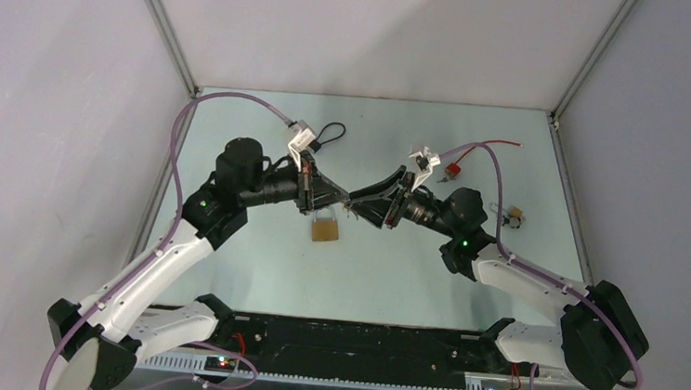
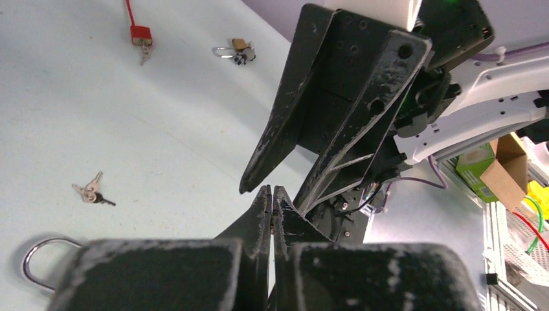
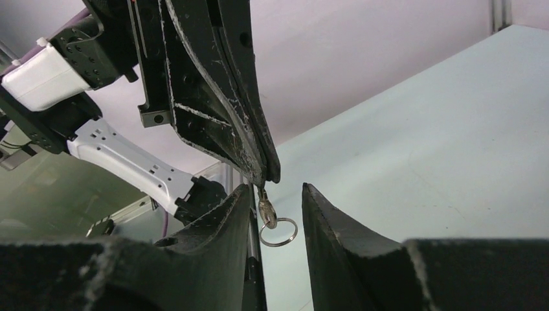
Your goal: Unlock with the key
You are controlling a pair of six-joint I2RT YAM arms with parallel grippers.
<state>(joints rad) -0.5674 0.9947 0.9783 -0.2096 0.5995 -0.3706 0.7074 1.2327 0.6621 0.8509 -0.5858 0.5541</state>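
My left gripper [image 1: 348, 195] is shut on a small silver key [image 3: 266, 210], which hangs from its tips with a key ring [image 3: 279, 232] below. In the left wrist view its fingertips [image 2: 272, 192] are pressed together. My right gripper [image 1: 365, 206] is open and tip to tip with the left one. In the right wrist view [image 3: 275, 189] its two fingers stand on either side of the key without touching it. A brass padlock [image 1: 325, 228] lies on the table just below the left gripper. Its steel shackle [image 2: 44, 258] shows in the left wrist view.
A red padlock [image 1: 453, 171] on a red cable lies at the back right; it also shows in the left wrist view [image 2: 140, 34]. A small padlock with keys [image 1: 512, 216] lies at the right. A black cable loop [image 1: 331, 133] lies at the back. Loose keys [image 2: 90, 192] lie on the table.
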